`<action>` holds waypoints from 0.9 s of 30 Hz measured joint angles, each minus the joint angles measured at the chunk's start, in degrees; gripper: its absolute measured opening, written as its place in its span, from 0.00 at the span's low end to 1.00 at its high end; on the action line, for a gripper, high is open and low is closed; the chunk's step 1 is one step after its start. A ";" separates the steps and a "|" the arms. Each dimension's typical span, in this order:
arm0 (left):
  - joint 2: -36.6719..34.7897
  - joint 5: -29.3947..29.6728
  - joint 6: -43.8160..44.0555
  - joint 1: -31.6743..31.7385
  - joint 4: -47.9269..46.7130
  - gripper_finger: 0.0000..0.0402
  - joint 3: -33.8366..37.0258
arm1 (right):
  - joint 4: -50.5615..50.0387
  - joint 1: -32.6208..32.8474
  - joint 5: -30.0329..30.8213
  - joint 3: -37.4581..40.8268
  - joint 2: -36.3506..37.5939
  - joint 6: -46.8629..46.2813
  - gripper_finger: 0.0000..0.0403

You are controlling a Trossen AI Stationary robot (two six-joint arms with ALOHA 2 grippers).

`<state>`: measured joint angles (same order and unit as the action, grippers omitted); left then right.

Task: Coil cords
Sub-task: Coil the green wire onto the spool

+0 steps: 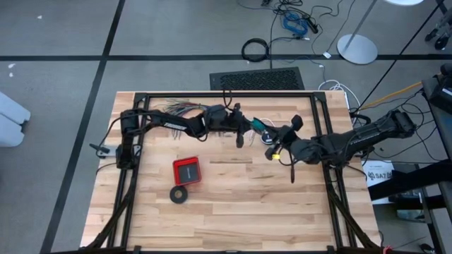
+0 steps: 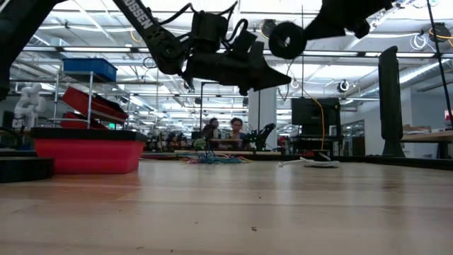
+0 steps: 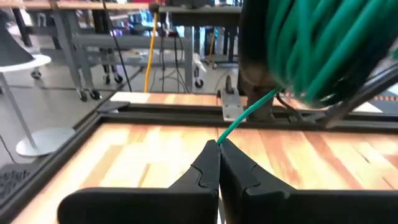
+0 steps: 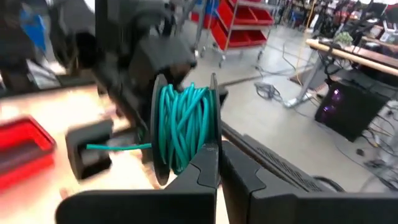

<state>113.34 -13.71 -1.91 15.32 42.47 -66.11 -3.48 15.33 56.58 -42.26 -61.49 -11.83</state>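
The teal-green wire (image 4: 183, 127) is wound as a coil on a black spool (image 4: 155, 134) held above the table's middle. My right gripper (image 4: 217, 152) is shut at the spool's flange. My left gripper (image 3: 219, 144), coming level from the table's left, is shut on the wire's free end. In the high view the two grippers meet near the teal wire (image 1: 260, 125). A thin white cord (image 2: 311, 163) lies on the table farther back. My left gripper pinches the teal wire's free end (image 3: 222, 135) between its two fingertips, level, from the table's left. The wire runs slantwise up from the tips to the coil (image 3: 317, 43), clear of the table. My right gripper holds the spool by the rim of one flange (image 4: 214, 124), pinched between its shut fingers. The spool stands on edge above the fingertips, lifted clear of the table.
A red box (image 1: 187, 169) and a black tape-like ring (image 1: 179, 194) lie left of the middle, nearer the front. A fanned bundle of many-coloured wires (image 1: 180, 107) lies at the far left by the black frame (image 1: 226, 94).
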 joint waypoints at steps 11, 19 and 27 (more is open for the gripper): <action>-0.20 -1.27 -2.06 2.70 -9.51 0.00 -1.75 | -18.00 -4.70 -5.78 0.00 0.00 -8.46 0.00; -0.32 -0.34 -7.30 2.71 -20.20 0.00 -6.65 | -21.38 -9.04 -12.85 0.00 -0.91 -6.50 0.00; -0.33 0.42 -8.04 2.68 -23.62 0.01 -7.17 | -24.14 -11.72 -17.02 0.00 -3.59 -4.13 0.00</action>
<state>113.01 -13.29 -9.96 18.00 18.85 -73.28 -27.62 3.61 39.55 -42.26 -65.08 -15.96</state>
